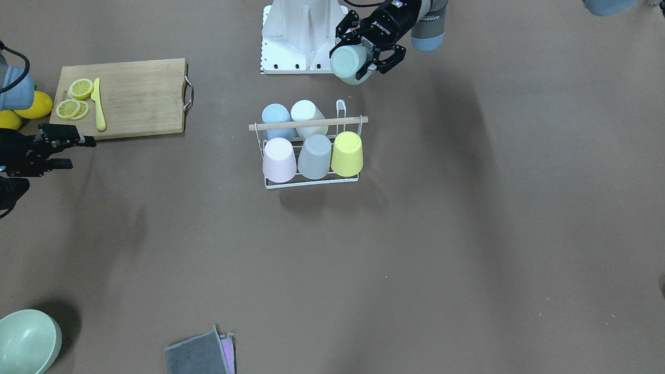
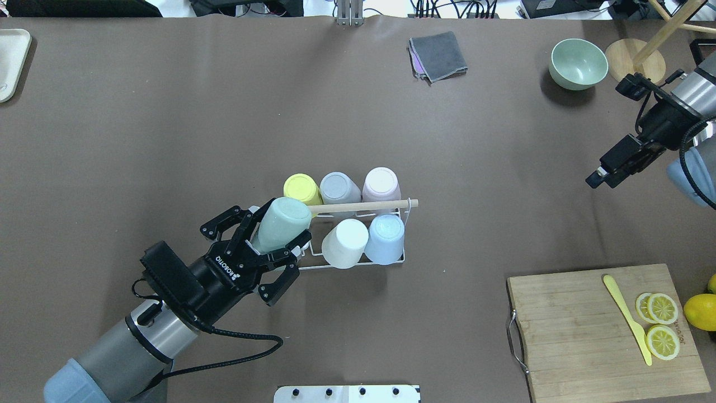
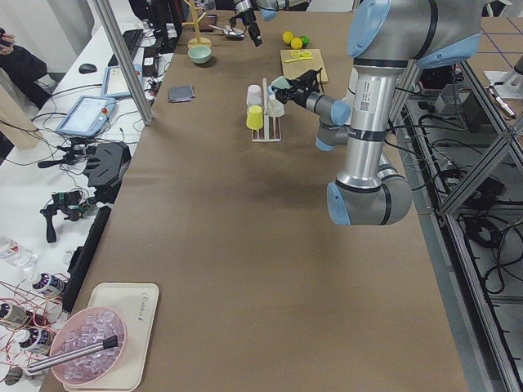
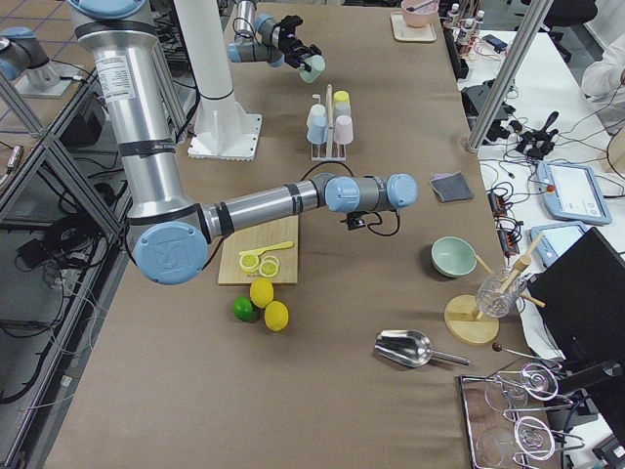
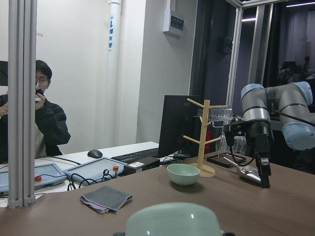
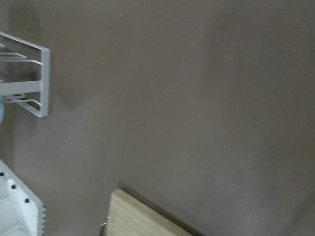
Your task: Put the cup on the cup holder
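Observation:
The cup holder (image 2: 358, 264) is a white wire rack with a wooden rod handle (image 1: 306, 124), mid-table. It holds yellow (image 1: 347, 154), grey (image 1: 315, 157), pink (image 1: 279, 159), white (image 1: 308, 117) and blue (image 1: 276, 120) cups upside down. One prong (image 1: 340, 110) is bare. My left gripper (image 2: 275, 234) is shut on a mint green cup (image 2: 281, 224), tilted in the air over the rack's corner nearest the robot's left. The cup also shows in the front view (image 1: 349, 64) and the left wrist view (image 5: 172, 222). My right gripper (image 1: 80, 153) is open and empty, far to the right of the rack.
A wooden cutting board (image 2: 593, 330) with lemon slices (image 2: 662, 324) and a yellow knife (image 2: 626, 317) lies near the robot's right. A whole lemon (image 2: 699, 311) sits beside it. A green bowl (image 2: 578, 63) and a grey cloth (image 2: 438, 55) lie at the far edge.

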